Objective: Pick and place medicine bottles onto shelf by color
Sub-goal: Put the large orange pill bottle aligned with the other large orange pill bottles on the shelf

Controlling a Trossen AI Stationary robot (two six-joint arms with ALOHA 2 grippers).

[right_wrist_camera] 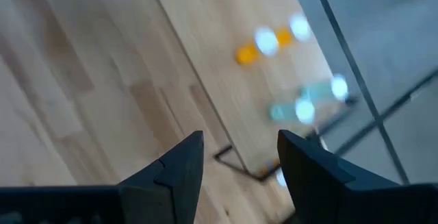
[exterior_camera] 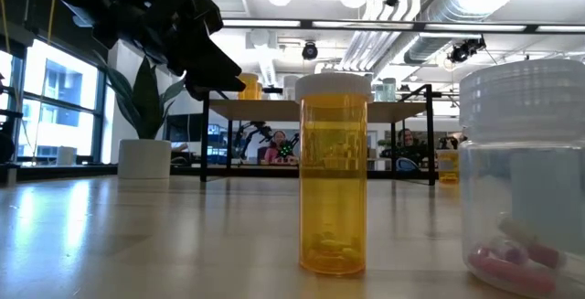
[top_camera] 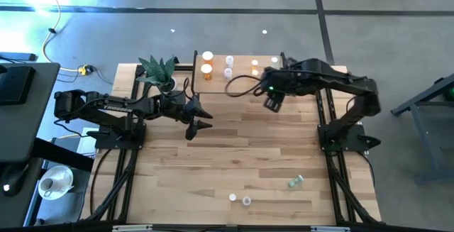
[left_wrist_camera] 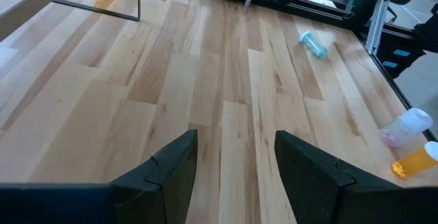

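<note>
On table, white-capped orange bottle [exterior_camera: 334,173]

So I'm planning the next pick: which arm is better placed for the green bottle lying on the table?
Probably the right. The green bottle lies on the right arm's side. Both grippers, right and left, are open and empty.

Bare tabletop [top_camera: 234,143] mid-table, plant [top_camera: 159,70] crowding shelf [top_camera: 241,60] left end, three bottles [top_camera: 245,200] along near edge
</note>
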